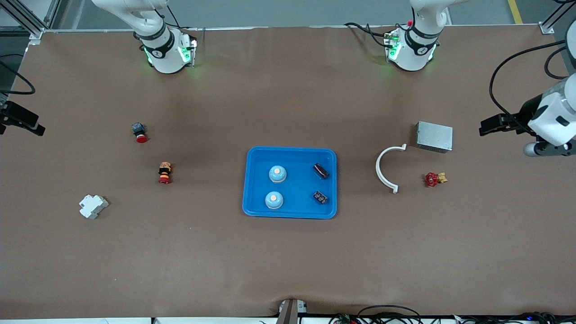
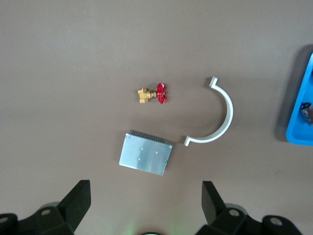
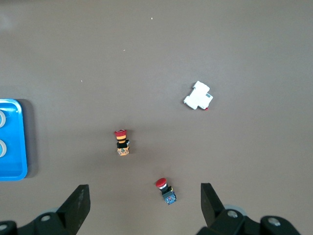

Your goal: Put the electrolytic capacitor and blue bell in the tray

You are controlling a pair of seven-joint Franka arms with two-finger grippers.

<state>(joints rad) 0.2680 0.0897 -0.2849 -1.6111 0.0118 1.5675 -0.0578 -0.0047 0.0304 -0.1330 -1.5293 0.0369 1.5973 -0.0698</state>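
Tray: the blue tray (image 1: 291,153) lies flat at the middle of the desk (image 1: 288,261).
Bells: two blue bells sit in the tray's half toward the right arm — one (image 1: 277,173) at about 12 o'clock of the other (image 1: 273,200), apart.
Capacitors: two dark capacitors lie in the tray's other half, one (image 1: 321,170) at 12 o'clock of the second (image 1: 320,197).
Toward the left arm's end: a white half-ring clamp (image 1: 386,167), a grey metal box (image 1: 434,136) at its 1 o'clock, a red-handled brass valve (image 1: 434,179) at the box's 6 o'clock.
Toward the right arm's end: a red push button (image 1: 139,132), a red-and-yellow button (image 1: 164,173) at its 5 o'clock, a white breaker (image 1: 93,206).
Left end effector: (image 2: 145,203) moves high over the grey box — fingers apart, holding nothing.
Right end effector: (image 3: 145,205) waits high over the desk near the red push button, fingers apart, holding nothing.
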